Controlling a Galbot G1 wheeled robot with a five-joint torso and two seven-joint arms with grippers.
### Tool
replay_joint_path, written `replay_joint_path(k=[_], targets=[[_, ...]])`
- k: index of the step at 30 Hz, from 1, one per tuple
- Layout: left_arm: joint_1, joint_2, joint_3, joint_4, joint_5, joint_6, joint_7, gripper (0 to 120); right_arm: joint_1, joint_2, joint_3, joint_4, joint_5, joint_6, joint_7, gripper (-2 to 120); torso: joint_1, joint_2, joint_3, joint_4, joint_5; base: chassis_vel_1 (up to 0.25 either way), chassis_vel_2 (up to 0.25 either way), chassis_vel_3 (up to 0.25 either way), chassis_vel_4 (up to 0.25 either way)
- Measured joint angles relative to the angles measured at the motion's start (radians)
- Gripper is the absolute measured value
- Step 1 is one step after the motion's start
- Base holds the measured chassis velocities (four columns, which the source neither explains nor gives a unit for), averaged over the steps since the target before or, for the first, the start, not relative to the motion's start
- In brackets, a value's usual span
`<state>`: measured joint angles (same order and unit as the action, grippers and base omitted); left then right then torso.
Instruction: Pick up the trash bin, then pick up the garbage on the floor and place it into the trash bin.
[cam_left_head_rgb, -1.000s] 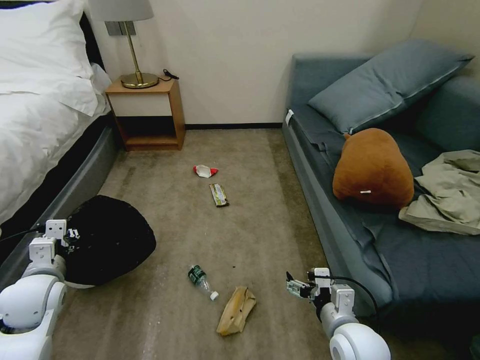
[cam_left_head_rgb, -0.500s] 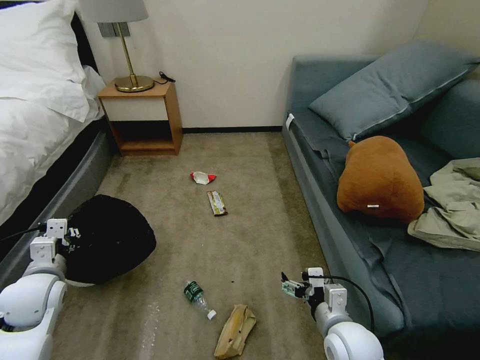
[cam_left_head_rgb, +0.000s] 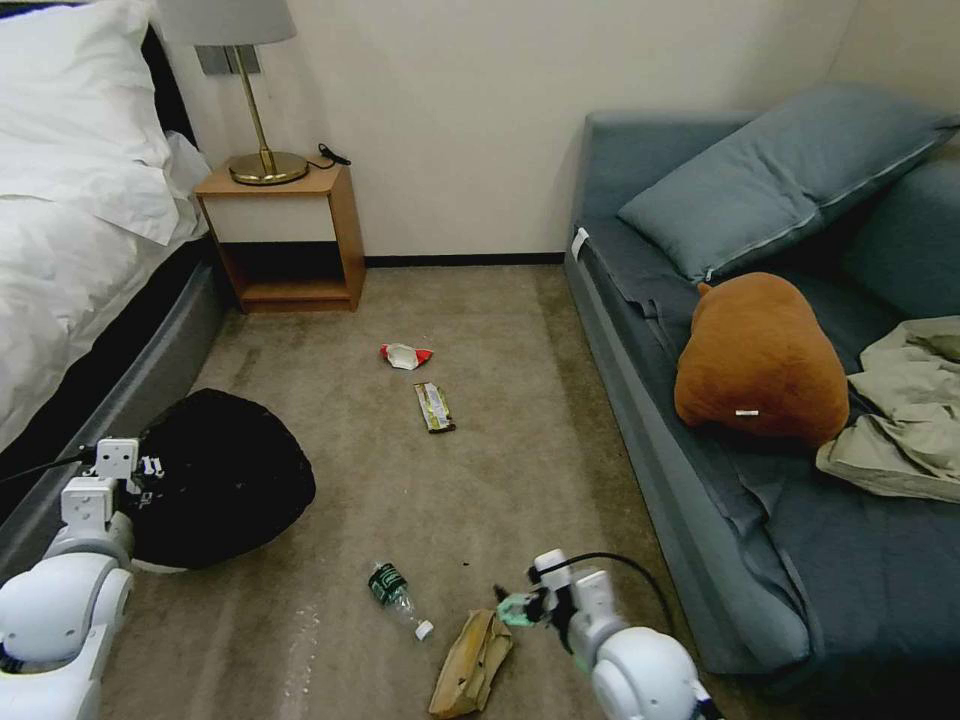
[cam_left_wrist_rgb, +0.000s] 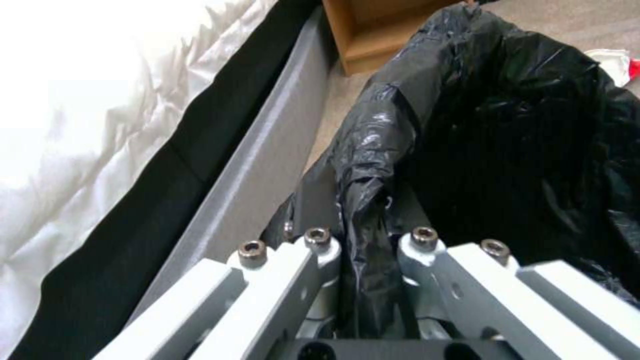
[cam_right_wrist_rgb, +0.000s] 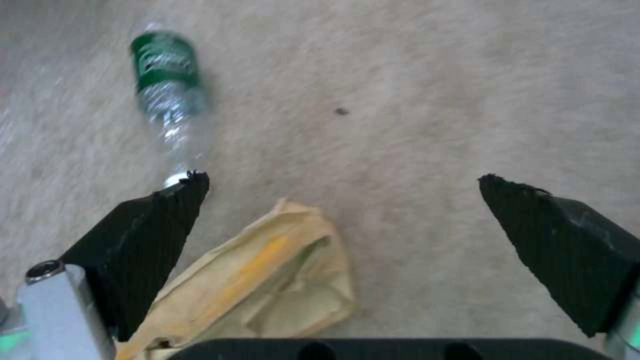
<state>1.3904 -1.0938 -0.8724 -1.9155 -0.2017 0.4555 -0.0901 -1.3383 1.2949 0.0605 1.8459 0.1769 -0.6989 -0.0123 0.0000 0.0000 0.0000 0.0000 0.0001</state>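
Left gripper (cam_left_wrist_rgb: 367, 250) is clamped on the black liner at the trash bin (cam_left_head_rgb: 225, 475) rim, holding it beside the bed (cam_left_head_rgb: 80, 250). Right gripper (cam_right_wrist_rgb: 340, 200), jaws spread wide, hovers above the tan paper bag (cam_right_wrist_rgb: 267, 280), apparently positioned to grasp it; the bottle (cam_right_wrist_rgb: 167, 85) lies nearby.

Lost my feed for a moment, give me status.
Left gripper shut on trash bin liner. Right gripper open above paper bag, bottle beside it. Nothing in the way.
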Motion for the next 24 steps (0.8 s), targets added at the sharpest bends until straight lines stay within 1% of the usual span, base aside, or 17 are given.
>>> replay_joint_path(k=[2, 3, 6, 8, 9, 10, 11, 13, 14, 15, 20, 24], targets=[[0.008, -0.015, 0.000, -0.008, 0.013, -0.001, 0.000, 5, 0.033, -0.004, -0.039, -0.032, 0.007, -0.009, -0.001, 100, 0.000, 0.000, 0.000, 0.0000, 0.0000, 0.000, 0.000, 0.000, 0.000], [0.008, -0.015, 0.000, -0.008, 0.013, -0.001, 0.000, 5, 0.033, -0.004, -0.039, -0.032, 0.007, -0.009, -0.001, 100, 0.000, 0.000, 0.000, 0.0000, 0.0000, 0.000, 0.000, 0.000, 0.000], [0.020, -0.039, 0.006, -0.014, 0.037, -0.010, 0.001, 5, 0.059, -0.015, -0.080, -0.065, 0.018, -0.010, 0.000, 100, 0.000, 0.000, 0.000, 0.0001, 0.0000, 0.000, 0.000, 0.000, 0.000], [0.021, -0.043, 0.007, -0.015, 0.041, -0.012, 0.001, 5, 0.061, -0.017, -0.084, -0.069, 0.019, -0.010, 0.000, 100, 0.000, 0.000, 0.000, 0.0001, -0.0001, 0.000, 0.000, 0.000, 0.000], [0.027, -0.061, 0.013, -0.020, 0.058, -0.021, 0.003, 5, 0.071, -0.028, -0.103, -0.093, 0.021, -0.007, 0.001, 100, 0.000, 0.000, 0.000, -0.0001, 0.0000, 0.000, 0.000, 0.000, 0.000], [0.030, -0.069, 0.016, -0.022, 0.067, -0.026, 0.004, 5, 0.077, -0.032, -0.109, -0.106, 0.021, -0.002, 0.002, 100, 0.000, 0.000, 0.000, -0.0001, 0.0000, 0.000, 0.000, 0.000, 0.000], [0.030, -0.069, 0.016, -0.022, 0.067, -0.026, 0.004, 5, 0.077, -0.032, -0.109, -0.106, 0.021, -0.002, 0.002, 100, 0.000, 0.000, 0.000, -0.0001, 0.0000, 0.000, 0.000, 0.000, 0.000], [0.034, -0.087, 0.020, -0.023, 0.084, -0.036, 0.008, 5, 0.088, -0.040, -0.123, -0.139, 0.020, 0.012, 0.003, 100, 0.000, 0.000, 0.000, -0.0001, 0.0000, 0.000, 0.000, 0.000, 0.000], [0.034, -0.087, 0.020, -0.023, 0.084, -0.036, 0.008, 5, 0.088, -0.040, -0.123, -0.139, 0.020, 0.012, 0.003, 100, 0.000, 0.000, 0.000, -0.0001, 0.0000, 0.000, 0.000, 0.000, 0.000], [0.036, -0.097, 0.021, -0.023, 0.092, -0.041, 0.008, 5, 0.095, -0.043, -0.133, -0.161, 0.020, 0.021, 0.004, 100, 0.000, 0.000, 0.000, -0.0001, -0.0001, 0.000, 0.000, 0.000, 0.000], [0.037, -0.108, 0.021, -0.021, 0.102, -0.046, 0.008, 5, 0.103, -0.041, -0.146, -0.198, 0.016, 0.035, 0.006, 100, 0.000, 0.000, 0.000, 0.0000, 0.0000, 0.000, 0.000, 0.000, 0.000], [0.036, -0.114, 0.025, -0.021, 0.108, -0.047, 0.009, 5, 0.095, -0.026, -0.150, -0.256, -0.005, 0.060, 0.008, 100, 0.000, 0.000, 0.000, 0.0000, -0.0001, 0.000, 0.000, 0.000, 0.000]])
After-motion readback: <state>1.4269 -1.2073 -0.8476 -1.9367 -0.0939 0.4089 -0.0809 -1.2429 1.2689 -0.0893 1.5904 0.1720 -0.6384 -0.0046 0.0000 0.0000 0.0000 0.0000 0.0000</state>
